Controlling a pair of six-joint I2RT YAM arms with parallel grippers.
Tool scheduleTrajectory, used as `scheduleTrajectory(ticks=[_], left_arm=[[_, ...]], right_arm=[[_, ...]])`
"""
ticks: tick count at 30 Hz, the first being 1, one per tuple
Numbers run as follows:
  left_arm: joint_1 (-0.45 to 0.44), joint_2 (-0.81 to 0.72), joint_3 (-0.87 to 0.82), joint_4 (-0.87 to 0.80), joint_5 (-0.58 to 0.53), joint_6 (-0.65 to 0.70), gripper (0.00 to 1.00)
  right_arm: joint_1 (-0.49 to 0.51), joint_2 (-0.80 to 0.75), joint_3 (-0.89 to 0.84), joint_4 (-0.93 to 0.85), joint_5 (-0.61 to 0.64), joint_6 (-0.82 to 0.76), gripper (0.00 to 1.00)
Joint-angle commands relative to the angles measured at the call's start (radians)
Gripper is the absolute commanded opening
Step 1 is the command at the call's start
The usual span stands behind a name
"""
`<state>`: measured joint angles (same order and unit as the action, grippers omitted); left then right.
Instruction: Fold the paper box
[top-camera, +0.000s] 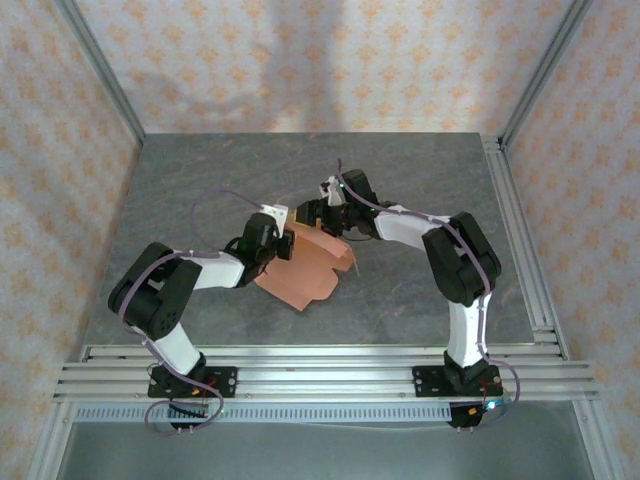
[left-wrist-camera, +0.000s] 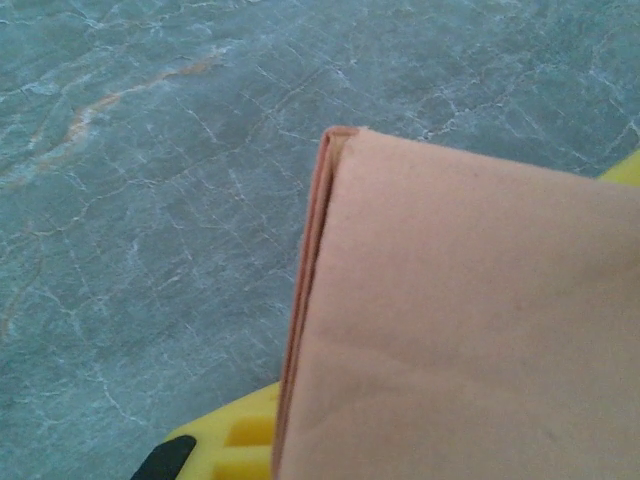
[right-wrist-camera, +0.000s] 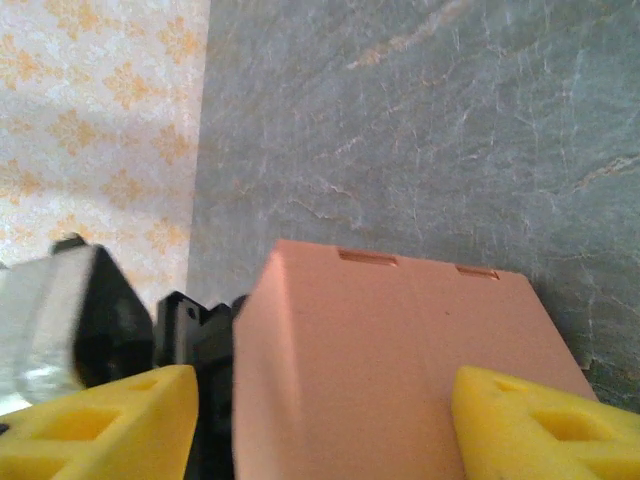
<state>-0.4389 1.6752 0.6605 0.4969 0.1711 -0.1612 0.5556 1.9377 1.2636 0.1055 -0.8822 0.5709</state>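
The left end effector (top-camera: 282, 243) is clamped narrow on the paper box (top-camera: 305, 268). Its wrist view has one yellow finger (left-wrist-camera: 235, 435) under the card and a sliver of the other at the right edge, with the salmon-orange card pinched between them. The card there is doubled over, and its folded edge runs up the middle of the picture as two thin layers lying close together. The right end effector (top-camera: 322, 218) stands wide. In its wrist view the two yellow fingertips (right-wrist-camera: 100, 420) sit far apart at the bottom corners with the box between them. The left one is clear of the card, and a dark gap shows between them. The right one overlaps the card's lower corner, and whether it touches there cannot be told. Two narrow slots (right-wrist-camera: 368, 257) are cut just below the far edge of that panel, and a faint crease runs down it. Beside the card on the left sits a grey and black block, blurred. From above, the box lies near the middle of the surface (top-camera: 430, 300), between the two end effectors. It is partly folded, with one panel tilted up toward the right end effector and notched flaps spread toward the near edge. The surface is dark grey with pale marble veins. Walls (top-camera: 300, 60) papered in a cream pattern with small orange flower motifs close it in, and aluminium rails (top-camera: 320, 365) cross the near edge where both arms are bolted.
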Motion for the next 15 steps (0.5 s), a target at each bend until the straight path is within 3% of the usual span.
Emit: scheduleTrajectory(ticks=[1, 6, 15], left_arm=[[-0.001, -0.024, 0.019, 0.036, -0.012, -0.043, 0.0], [0.002, -0.042, 0.017, 0.046, -0.005, -0.078, 0.0], [0.066, -0.055, 0.014, 0.081, 0.073, -0.224, 0.0]], right_arm=[[-0.01, -0.088, -0.016, -0.074, 0.097, -0.077, 0.72], [-0.036, -0.19, -0.056, -0.106, 0.25, -0.115, 0.8], [-0.134, -0.505, -0.251, -0.064, 0.538, -0.073, 0.81]])
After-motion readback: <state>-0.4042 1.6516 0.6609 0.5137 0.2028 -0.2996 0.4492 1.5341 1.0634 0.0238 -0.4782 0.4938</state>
